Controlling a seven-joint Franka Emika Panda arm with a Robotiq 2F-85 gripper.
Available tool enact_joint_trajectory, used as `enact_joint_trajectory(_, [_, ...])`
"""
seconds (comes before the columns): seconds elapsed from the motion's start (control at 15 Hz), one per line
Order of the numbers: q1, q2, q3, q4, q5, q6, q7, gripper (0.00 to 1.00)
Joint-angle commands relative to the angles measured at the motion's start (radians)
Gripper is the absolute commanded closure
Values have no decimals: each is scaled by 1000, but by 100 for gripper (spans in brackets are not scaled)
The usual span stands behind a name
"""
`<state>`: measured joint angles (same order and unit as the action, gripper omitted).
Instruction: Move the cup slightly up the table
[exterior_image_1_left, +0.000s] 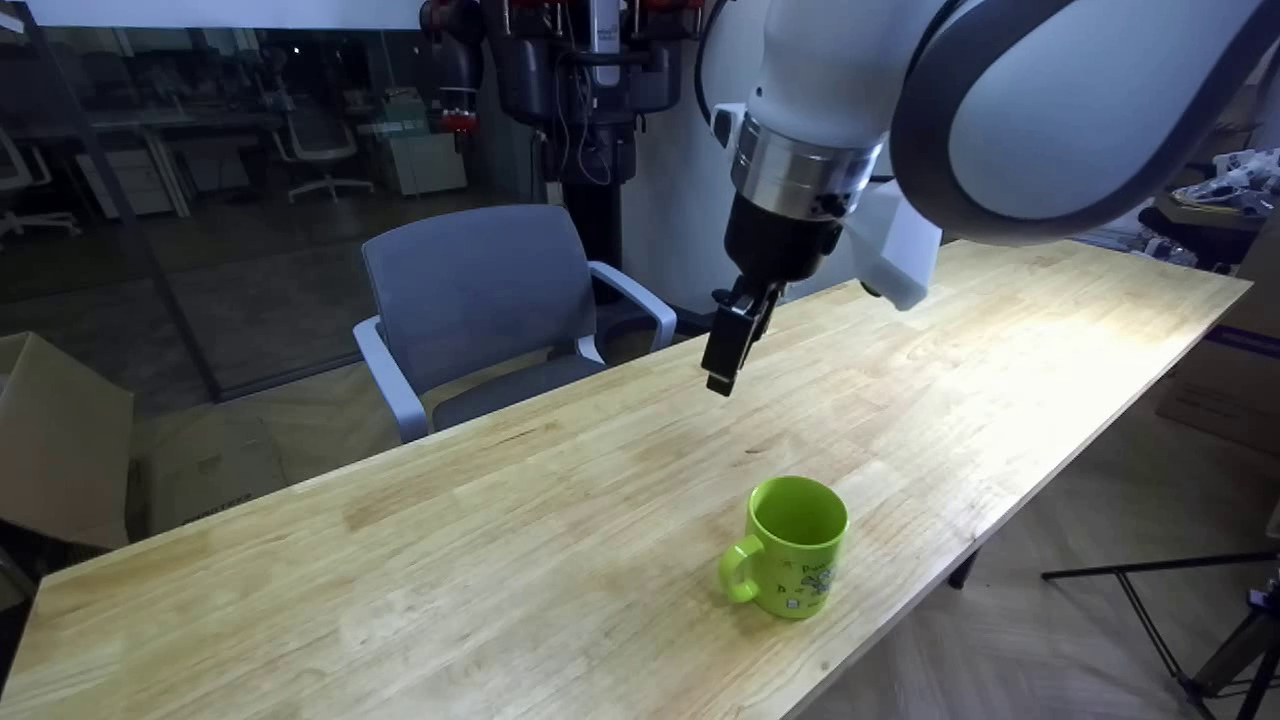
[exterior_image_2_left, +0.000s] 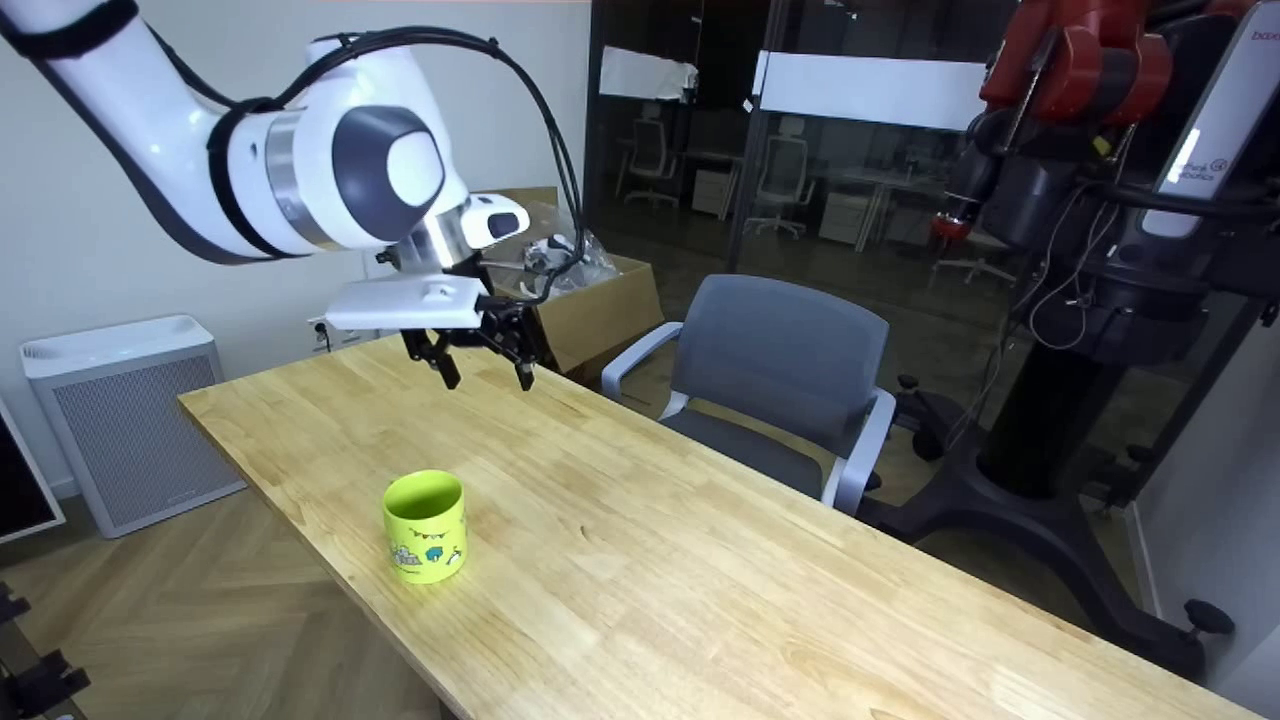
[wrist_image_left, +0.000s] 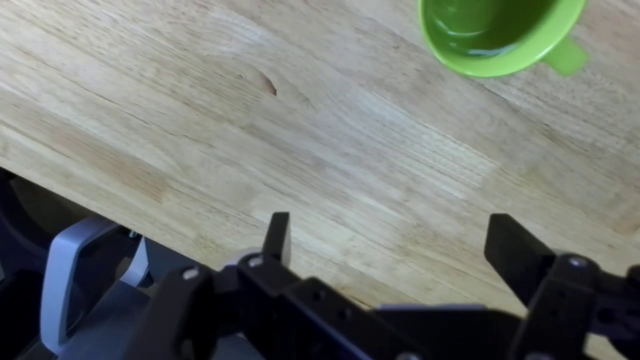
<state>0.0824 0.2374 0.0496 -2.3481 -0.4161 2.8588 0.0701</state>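
The lime-green cup (exterior_image_1_left: 800, 560) stands upright on the light-wood table (exterior_image_1_left: 450, 560), near one long edge. In this exterior view its handle points left. The cup (exterior_image_2_left: 425, 530) also shows in an exterior view with printed pictures facing the camera and its handle hidden. In the wrist view the cup (wrist_image_left: 492, 37) is cut off by the top edge, at the upper right, with its handle at its right. My gripper (exterior_image_2_left: 488, 380) is open and empty. It hangs above the table, apart from the cup and toward the chair side. Its fingers (wrist_image_left: 387, 230) are wide apart in the wrist view, with only tabletop between them.
A grey office chair (exterior_image_1_left: 480, 300) stands against the table's far long edge; its armrest (wrist_image_left: 57, 285) shows in the wrist view. A cardboard box (exterior_image_2_left: 600, 310) stands beyond the table. A red and black robot (exterior_image_2_left: 1080, 200) stands behind the chair. A white air purifier (exterior_image_2_left: 140, 430) stands on the floor.
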Motion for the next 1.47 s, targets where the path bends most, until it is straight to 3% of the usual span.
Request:
enact_joint_trajectory(0.0, [-4,8,59,-20,150,-62,-149,0])
enact_joint_trajectory(0.2, [-8,4,94,-47,242,-93,-222,0])
enact_joint_trajectory(0.27, [14,17,62,-30,203,-75,-185,0])
enact_joint_trajectory(0.87, [10,16,77,-41,233,-85,-214,0])
enact_joint_trajectory(1.4, [-23,10,38,-122,252,-46,-212,0])
